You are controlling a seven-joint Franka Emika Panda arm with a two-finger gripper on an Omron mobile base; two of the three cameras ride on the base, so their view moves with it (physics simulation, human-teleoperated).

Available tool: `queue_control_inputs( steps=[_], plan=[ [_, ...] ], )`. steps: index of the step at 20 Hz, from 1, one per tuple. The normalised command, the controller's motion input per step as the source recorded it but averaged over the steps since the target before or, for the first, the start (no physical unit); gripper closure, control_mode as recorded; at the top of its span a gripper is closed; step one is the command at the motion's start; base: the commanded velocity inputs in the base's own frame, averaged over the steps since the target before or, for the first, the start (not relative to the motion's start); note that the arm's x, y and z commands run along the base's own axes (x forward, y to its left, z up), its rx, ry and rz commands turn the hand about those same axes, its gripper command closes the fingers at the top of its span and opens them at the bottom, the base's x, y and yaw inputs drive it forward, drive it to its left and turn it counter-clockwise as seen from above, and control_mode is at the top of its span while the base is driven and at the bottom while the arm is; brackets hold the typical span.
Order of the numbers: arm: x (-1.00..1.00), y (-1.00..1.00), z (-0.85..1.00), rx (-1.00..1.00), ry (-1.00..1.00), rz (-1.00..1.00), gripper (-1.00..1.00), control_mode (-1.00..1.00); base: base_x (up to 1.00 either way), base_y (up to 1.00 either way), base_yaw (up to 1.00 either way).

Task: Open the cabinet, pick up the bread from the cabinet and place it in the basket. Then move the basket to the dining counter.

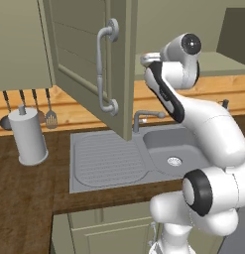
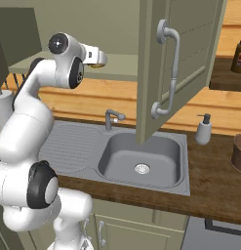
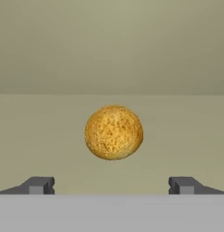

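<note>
The cabinet door (image 1: 89, 64) (image 2: 183, 58) stands swung open over the sink, its long curved grey handle facing me. My arm reaches up into the open cabinet. In the hand view the bread (image 3: 114, 132), a round golden bun, lies on the olive shelf straight ahead of my gripper (image 3: 111, 186). The gripper is open, its two fingertips (image 3: 38, 185) spread wide and short of the bun, touching nothing. The brown basket (image 2: 238, 154) stands on the wood counter at the far right edge. A dark brown surface with a jar shows at the back right; whether it is the dining counter I cannot tell.
A grey sink (image 2: 141, 156) with a faucet (image 2: 111, 117) lies below the open door. A soap dispenser (image 2: 204, 129) stands right of it. At the left stand a tall grey canister (image 1: 29, 136) and hanging utensils (image 1: 25, 106). The door's edge hangs close to my forearm.
</note>
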Motion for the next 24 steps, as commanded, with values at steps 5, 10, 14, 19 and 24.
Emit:
queue_control_inputs(
  steps=[5,10,14,19,24],
  plan=[
    [0.37,0.0,-0.03,0.0,0.01,0.0,-1.0,-1.0,0.0,0.0,0.0],
    [0.24,0.0,-0.1,0.0,0.0,0.0,-1.0,-1.0,0.0,0.0,0.0],
    [0.31,0.0,-0.15,0.0,0.0,0.0,-1.0,-1.0,0.0,0.0,0.0],
    [0.35,0.0,-0.12,0.0,0.0,0.0,-1.0,-1.0,0.0,0.0,0.0],
    [0.36,0.0,-0.1,0.0,0.0,0.0,-1.0,-1.0,0.0,0.0,0.0]
  ],
)
